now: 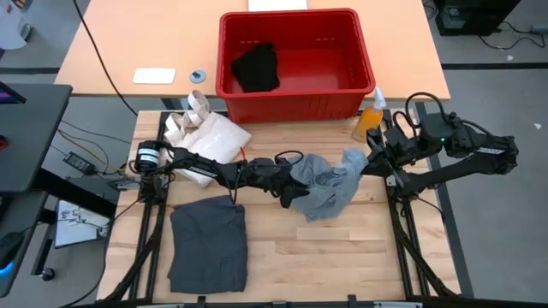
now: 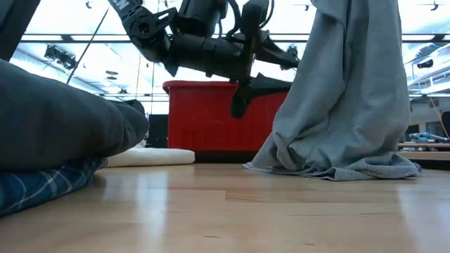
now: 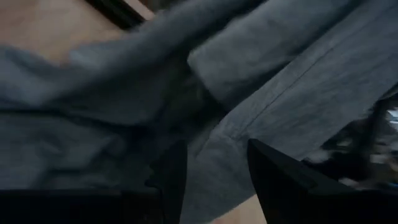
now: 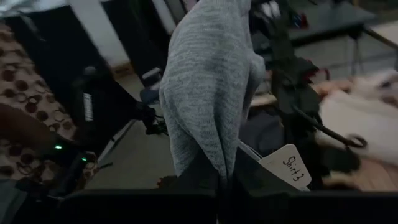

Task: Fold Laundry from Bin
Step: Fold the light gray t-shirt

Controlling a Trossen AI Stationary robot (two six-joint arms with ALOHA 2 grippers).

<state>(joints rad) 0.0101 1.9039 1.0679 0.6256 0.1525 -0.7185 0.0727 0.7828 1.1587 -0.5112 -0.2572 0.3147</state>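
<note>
Light grey piece (image 1: 330,190) is being held up in front of the bin (image 1: 295,64), clamped by the right gripper (image 1: 370,156). Left gripper (image 1: 291,192), half parted, is being moved in toward the cloth.

Bright ceiling glare behind the low view; dim, motion-blurred left wrist view.

A light grey garment (image 4: 208,93) is seen rising from between the right hand's (image 4: 217,177) dark fingers (image 4: 245,177), which are closed on its lower edge. A white tag (image 4: 289,167) with handwriting is attached just beside the grip. Behind the cloth, the other dark arm (image 4: 298,93) is visible. A brown patterned surface (image 4: 22,93) is seen at one side.
</note>
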